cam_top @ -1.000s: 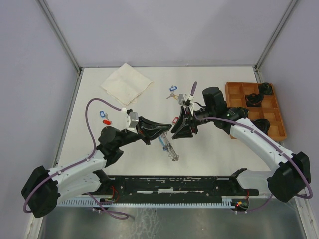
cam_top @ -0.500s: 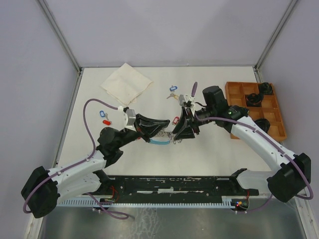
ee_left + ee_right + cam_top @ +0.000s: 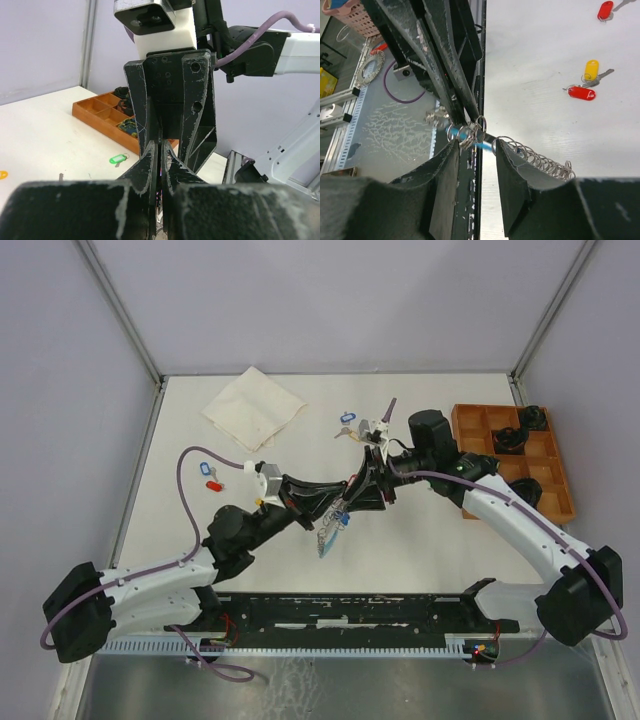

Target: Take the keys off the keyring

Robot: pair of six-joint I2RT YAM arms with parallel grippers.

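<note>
Both grippers are meeting above the centre of the table [image 3: 430, 540]. The left gripper [image 3: 338, 502] is clamping the keyring [image 3: 328, 535], which is dangling beneath; the right gripper [image 3: 477, 142] is straddling it with half-spread jaws, grip unclear.

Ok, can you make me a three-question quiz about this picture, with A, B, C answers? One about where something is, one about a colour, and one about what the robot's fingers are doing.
1. Where is the white cloth?
A) at the back left of the table
B) at the front edge
C) in the very middle

2. What colour is the tray with compartments?
A) green
B) orange-brown
C) blue

3. What are the left fingers doing?
A) spread wide apart
B) shut, pinching the keyring
C) resting on the cloth

Answers:
1 A, it lies near the far left corner.
2 B, its wooden walls look orange-brown.
3 B, they meet with hardly a gap, right at the ring.
</note>
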